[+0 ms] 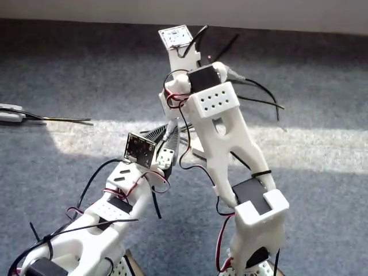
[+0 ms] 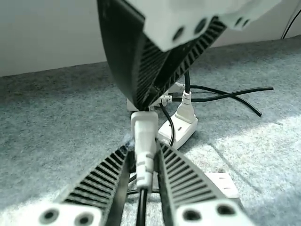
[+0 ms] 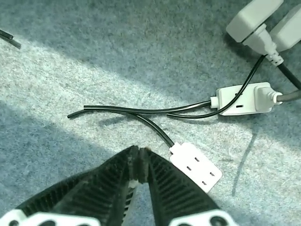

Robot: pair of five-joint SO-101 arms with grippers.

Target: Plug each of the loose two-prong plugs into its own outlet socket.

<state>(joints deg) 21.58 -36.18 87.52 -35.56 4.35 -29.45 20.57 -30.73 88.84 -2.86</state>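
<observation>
Grey carpet (image 1: 69,172) underneath, and the left gripper (image 2: 145,149) has its fingers clamped on a white two-prong plug (image 2: 143,134), black cord running back between them. The right gripper (image 3: 139,157) hangs with fingers pressed together, just beside a free white outlet socket (image 3: 195,168) (a second socket (image 3: 237,99) nearby already carries a plug).

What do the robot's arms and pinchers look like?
The arms are chunky white plastic with rows of small round holes and black motor boxes. Thin red, white and black wires loop along them. The left gripper and right gripper each have black ribbed fingers that narrow to a tip, on white bases with round holes.
</observation>
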